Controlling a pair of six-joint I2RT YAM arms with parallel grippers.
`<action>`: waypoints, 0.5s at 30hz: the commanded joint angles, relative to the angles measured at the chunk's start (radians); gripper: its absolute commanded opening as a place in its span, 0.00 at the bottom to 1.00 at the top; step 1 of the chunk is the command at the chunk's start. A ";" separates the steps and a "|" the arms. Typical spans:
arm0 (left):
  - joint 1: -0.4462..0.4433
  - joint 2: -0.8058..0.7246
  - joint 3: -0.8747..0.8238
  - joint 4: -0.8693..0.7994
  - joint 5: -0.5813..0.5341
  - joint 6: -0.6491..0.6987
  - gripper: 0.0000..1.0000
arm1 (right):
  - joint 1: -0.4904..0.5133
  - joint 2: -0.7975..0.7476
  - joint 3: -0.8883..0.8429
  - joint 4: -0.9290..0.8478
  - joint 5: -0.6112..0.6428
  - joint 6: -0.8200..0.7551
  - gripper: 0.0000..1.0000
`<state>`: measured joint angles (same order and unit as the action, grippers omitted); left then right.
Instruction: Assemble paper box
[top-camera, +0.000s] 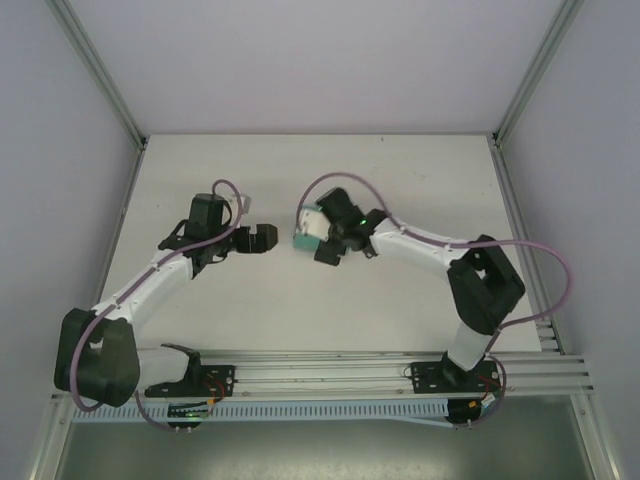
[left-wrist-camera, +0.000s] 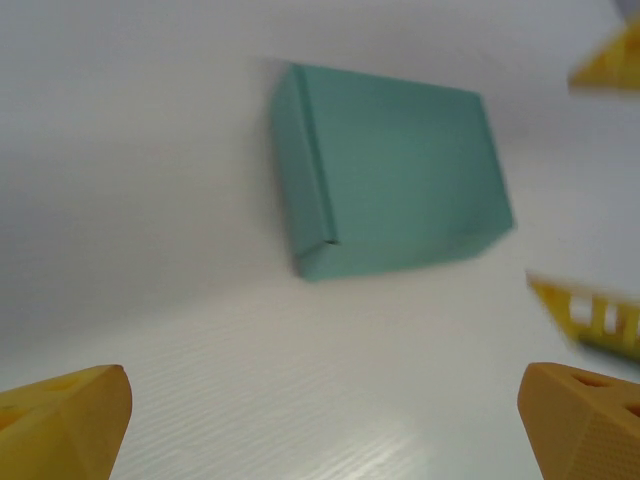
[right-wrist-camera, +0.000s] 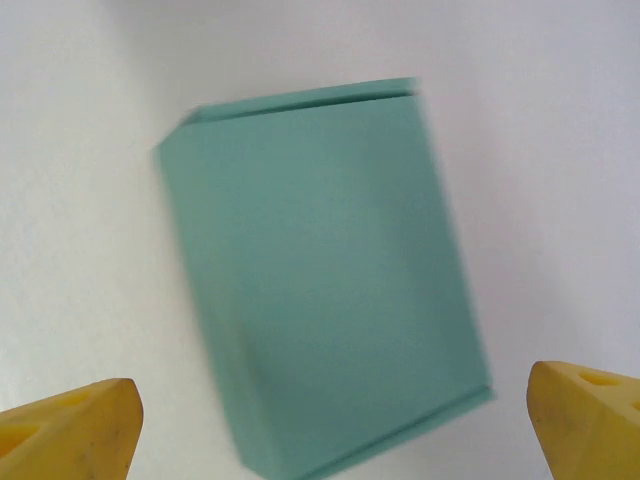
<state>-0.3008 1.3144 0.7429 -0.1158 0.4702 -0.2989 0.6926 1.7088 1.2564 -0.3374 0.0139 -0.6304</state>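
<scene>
The paper box (top-camera: 301, 241) is a closed teal-green rectangular box lying on the white table (top-camera: 400, 170) near the middle. My right gripper (top-camera: 314, 237) hangs over it, open. In the right wrist view the box (right-wrist-camera: 320, 280) lies ahead of the right gripper (right-wrist-camera: 335, 400), whose yellow fingertips (right-wrist-camera: 65, 430) stand wide apart and clear of its sides. My left gripper (top-camera: 263, 238) is just left of the box, open and pointing at it. In the left wrist view the box (left-wrist-camera: 390, 185) lies ahead of the empty left gripper (left-wrist-camera: 325, 400), and the right gripper's yellow fingers (left-wrist-camera: 590, 310) show at the right edge.
Metal frame posts (top-camera: 100, 75) and pale walls close in the table on the left, right and back. A rail (top-camera: 380, 370) with both arm bases runs along the near edge. Bare table lies behind and in front of the grippers.
</scene>
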 joint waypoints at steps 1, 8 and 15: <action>-0.045 0.075 -0.003 0.137 0.165 0.032 0.98 | -0.104 0.038 0.116 -0.056 -0.207 0.212 0.98; -0.159 0.289 0.073 0.189 0.144 0.030 0.92 | -0.202 0.315 0.417 -0.254 -0.323 0.279 0.89; -0.172 0.401 0.122 0.263 0.184 0.011 0.88 | -0.218 0.525 0.647 -0.387 -0.423 0.238 0.85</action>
<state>-0.4660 1.6989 0.8299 0.0669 0.6056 -0.2806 0.4736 2.1948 1.8256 -0.6044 -0.3138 -0.3904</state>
